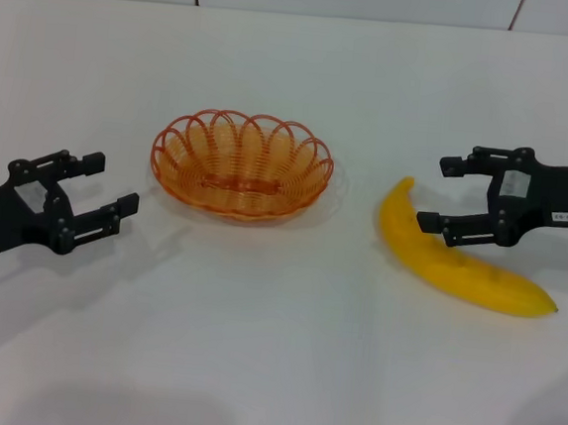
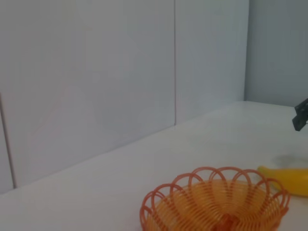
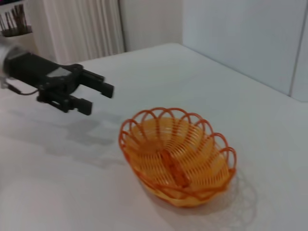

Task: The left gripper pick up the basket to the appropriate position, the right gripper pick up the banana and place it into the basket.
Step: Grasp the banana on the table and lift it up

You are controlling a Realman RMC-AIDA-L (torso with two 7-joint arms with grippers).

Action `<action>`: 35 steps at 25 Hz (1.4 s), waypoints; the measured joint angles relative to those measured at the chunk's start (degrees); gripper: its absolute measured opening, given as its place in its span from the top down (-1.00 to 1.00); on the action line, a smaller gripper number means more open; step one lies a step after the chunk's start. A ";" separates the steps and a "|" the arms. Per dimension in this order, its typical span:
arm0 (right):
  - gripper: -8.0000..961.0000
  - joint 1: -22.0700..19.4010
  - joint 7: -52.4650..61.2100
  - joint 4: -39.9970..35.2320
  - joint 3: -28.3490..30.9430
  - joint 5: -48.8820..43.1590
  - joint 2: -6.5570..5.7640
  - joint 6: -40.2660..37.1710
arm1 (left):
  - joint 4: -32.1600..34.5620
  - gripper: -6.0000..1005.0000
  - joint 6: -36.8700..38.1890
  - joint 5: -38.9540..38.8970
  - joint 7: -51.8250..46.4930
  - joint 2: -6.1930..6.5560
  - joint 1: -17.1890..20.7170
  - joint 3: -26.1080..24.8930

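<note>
1. Your basket [image 1: 240,164] sits upright on the white table [image 1: 270,370], centre of the head view, with nothing in it.
2. Your left gripper [image 1: 109,184] hovers off to the basket's left, near it but apart, fingers spread wide and holding nothing.
3. Over on the right, the banana [image 1: 454,262] lies flat on the table, just beside the basket without touching it.
4. Your right gripper [image 1: 437,194] hangs over the banana's upper end, fingers parted; the lower finger crosses in front of the fruit, but nothing is clamped.
</note>
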 joint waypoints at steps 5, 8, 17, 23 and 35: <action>-0.83 0.10 2.61 -0.92 -1.98 -0.12 -0.02 1.69 | 0.00 -0.42 -0.14 -0.18 0.02 -0.01 0.30 0.00; -0.82 0.01 5.38 -2.37 -5.30 0.05 0.07 2.06 | 0.02 -0.42 -0.18 -0.23 0.03 -0.02 0.33 0.00; -0.81 -1.56 14.81 -10.71 -17.70 3.20 0.40 1.37 | 0.03 -0.42 -0.47 -0.21 0.06 -0.06 0.34 0.00; -0.80 -3.61 20.50 -15.70 -25.97 4.74 0.41 2.23 | 0.03 -0.42 -0.51 -0.13 0.06 -0.06 0.13 0.00; -0.79 -3.94 25.81 -16.56 -35.95 4.53 0.05 7.48 | 0.03 -0.42 -0.51 -0.10 0.06 -0.06 0.01 0.00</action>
